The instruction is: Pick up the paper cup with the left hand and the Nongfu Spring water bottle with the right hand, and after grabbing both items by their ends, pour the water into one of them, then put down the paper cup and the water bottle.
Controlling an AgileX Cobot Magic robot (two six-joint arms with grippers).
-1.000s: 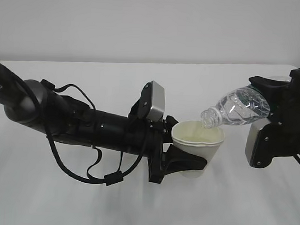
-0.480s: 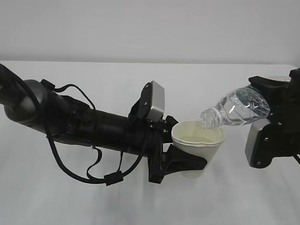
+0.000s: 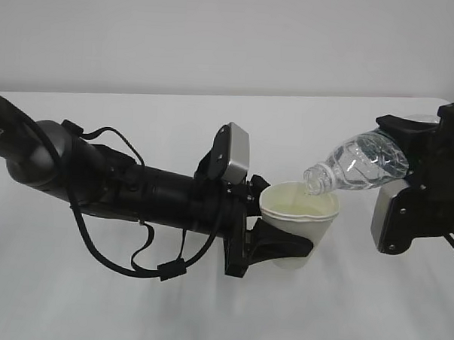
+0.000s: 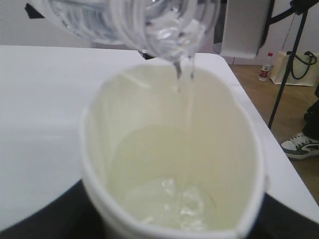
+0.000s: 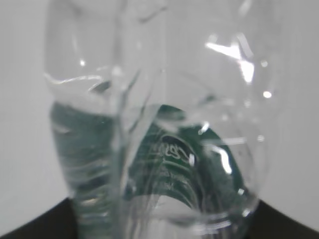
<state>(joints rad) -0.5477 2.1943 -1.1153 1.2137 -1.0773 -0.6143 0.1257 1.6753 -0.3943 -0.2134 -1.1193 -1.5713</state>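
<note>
My left gripper point(image 3: 282, 249) is shut on the lower part of the white paper cup point(image 3: 304, 218), holding it upright above the table. My right gripper point(image 3: 405, 159) is shut on the base end of the clear Nongfu Spring water bottle point(image 3: 359, 167). The bottle is tipped, with its open mouth over the cup's rim. In the left wrist view, thin streams of water point(image 4: 184, 84) fall from the bottle mouth point(image 4: 164, 25) into the cup point(image 4: 124, 124), where water pools at the bottom point(image 4: 169, 199). The right wrist view is filled by the bottle point(image 5: 149, 99) and its green label point(image 5: 184, 164).
The white table point(image 3: 130, 309) spreads under both arms, against a plain wall. Past the table's right edge, the left wrist view shows floor with a black stand point(image 4: 289, 64), a bag point(image 4: 299, 64), a small bottle point(image 4: 265, 67) and a shoe point(image 4: 301, 147).
</note>
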